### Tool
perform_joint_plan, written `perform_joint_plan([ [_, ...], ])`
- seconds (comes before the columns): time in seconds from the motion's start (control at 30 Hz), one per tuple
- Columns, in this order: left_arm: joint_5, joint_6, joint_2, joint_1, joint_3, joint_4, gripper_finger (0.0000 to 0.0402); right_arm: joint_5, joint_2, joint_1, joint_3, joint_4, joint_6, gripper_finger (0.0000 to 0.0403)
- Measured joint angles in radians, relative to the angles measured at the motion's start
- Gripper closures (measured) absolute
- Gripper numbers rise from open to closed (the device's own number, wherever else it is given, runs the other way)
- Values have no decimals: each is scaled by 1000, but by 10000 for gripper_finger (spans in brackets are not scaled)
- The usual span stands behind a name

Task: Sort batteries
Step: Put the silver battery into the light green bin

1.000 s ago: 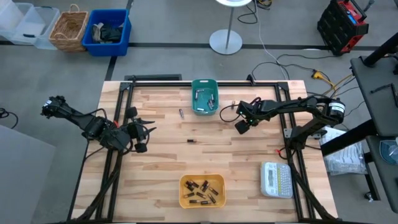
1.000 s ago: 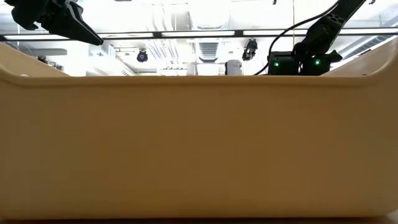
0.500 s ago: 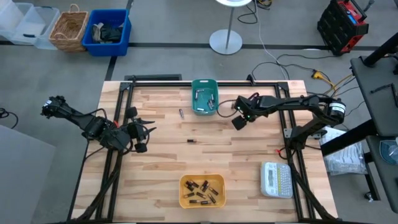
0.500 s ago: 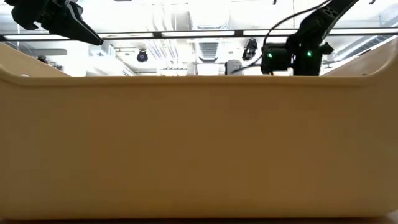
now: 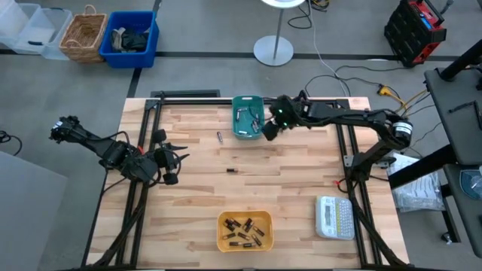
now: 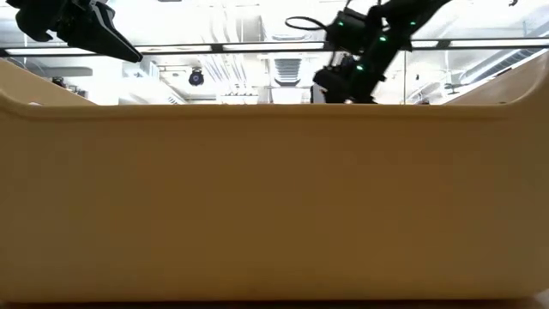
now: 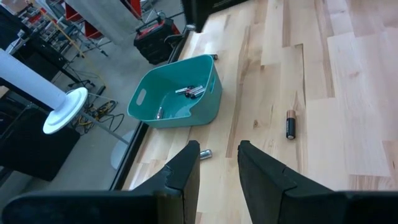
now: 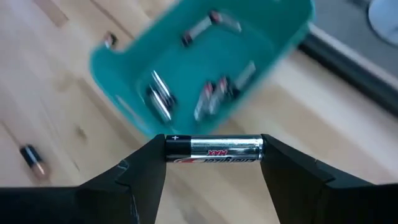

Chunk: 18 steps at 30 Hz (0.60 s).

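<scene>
A teal bin (image 5: 247, 117) at the table's far middle holds several batteries (image 8: 211, 93). My right gripper (image 5: 268, 129) hovers beside the bin's right side, shut on a silver-and-black battery (image 8: 213, 149). A yellow bin (image 5: 245, 230) near the front edge holds several more batteries. Three loose batteries lie on the wood, one (image 5: 219, 137) left of the teal bin, one right of it and one (image 5: 232, 170) mid-table. My left gripper (image 7: 217, 168) waits open at the table's left (image 5: 170, 161), touching nothing. My right gripper pinches the battery endwise, one finger on the dark plus end (image 8: 169, 148) and the other on the opposite end (image 8: 260, 147). The battery spans the gap between the fingers and lies level. It is lifted clear, above the table beside the teal bin's rim.
A white label maker (image 5: 335, 217) lies at the front right. The yellow bin's wall (image 6: 274, 206) fills most of the low view. Black frame rails (image 5: 147, 132) run along the table's left, far and right sides. Bare wood lies between the two bins.
My right gripper has gone toward the table's left edge and a little toward its far edge, from right of the teal bin to right beside the bin's rim. My left arm has kept still.
</scene>
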Motion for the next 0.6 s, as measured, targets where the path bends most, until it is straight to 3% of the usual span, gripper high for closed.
perform_joint_plan([
  [0.23,0,3,0,0,0,0,312,0,176,-7,235,16,-89,174],
  [0.6,0,0,0,0,0,0,312,-2,462,-92,594,-136,-32,169],
])
